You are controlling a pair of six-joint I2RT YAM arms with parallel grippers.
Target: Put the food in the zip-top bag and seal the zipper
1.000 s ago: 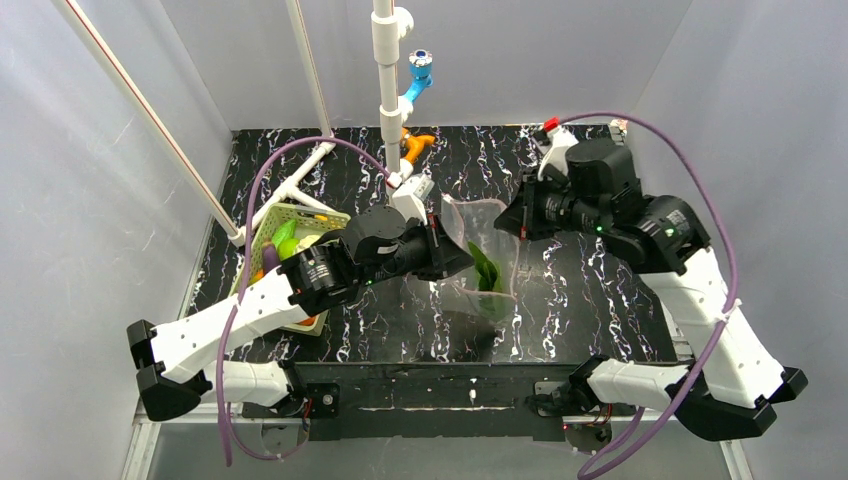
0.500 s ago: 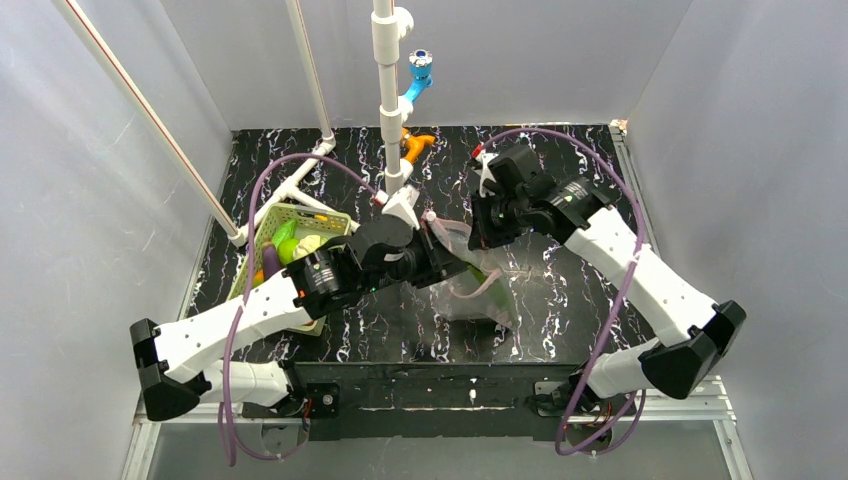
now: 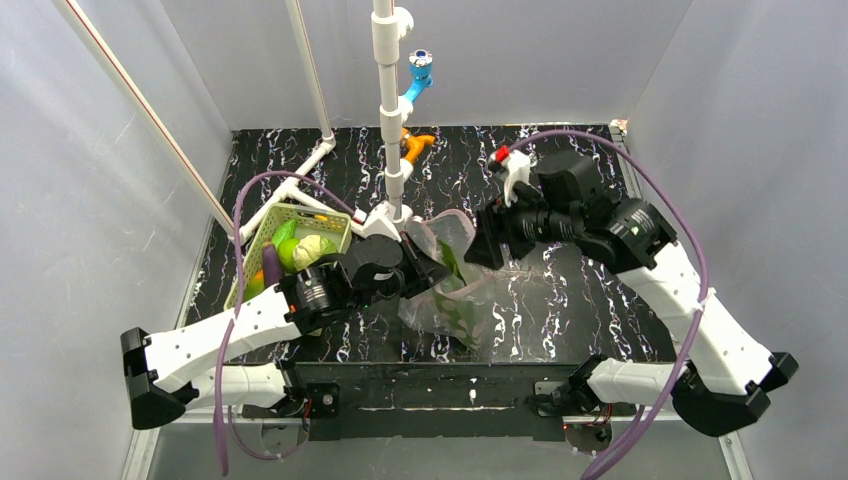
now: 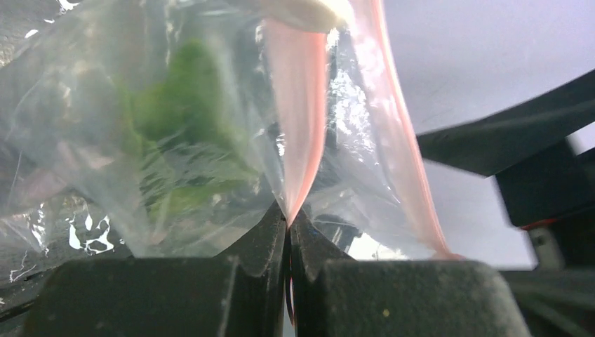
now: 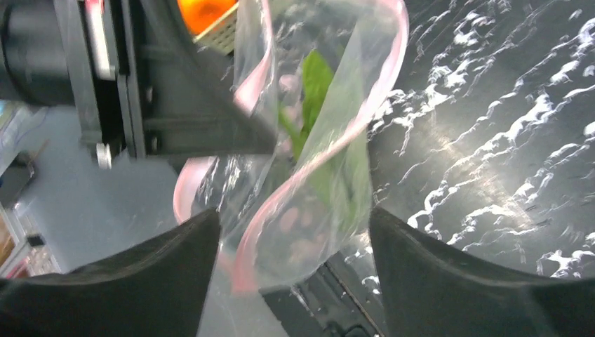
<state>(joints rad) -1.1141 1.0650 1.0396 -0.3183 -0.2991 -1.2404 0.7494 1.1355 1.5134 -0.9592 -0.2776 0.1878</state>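
Black, white-veined tabletop (image 3: 580, 300), grey enclosure walls. The clear zip-top bag (image 3: 455, 290) is found mid-table with its mouth gaping. Whether its lower end rests on the tabletop cannot be told.

- The left jaws are seen pinched tight on the pink zipper (image 4: 302, 140) at one side of the bag's mouth.
- The right jaws are spread wide at the opposite side of the bag. The open mouth is framed between the two fingers (image 5: 435, 281); contact with the plastic cannot be made out.
- A green leafy toy vegetable (image 5: 316, 77) is noted inside the bag.
- A pale green basket (image 3: 330, 215) is set just beside the bag, on the left arm's side. A green round fruit (image 3: 312, 248) and a purple piece (image 3: 270, 262) are lying in it.
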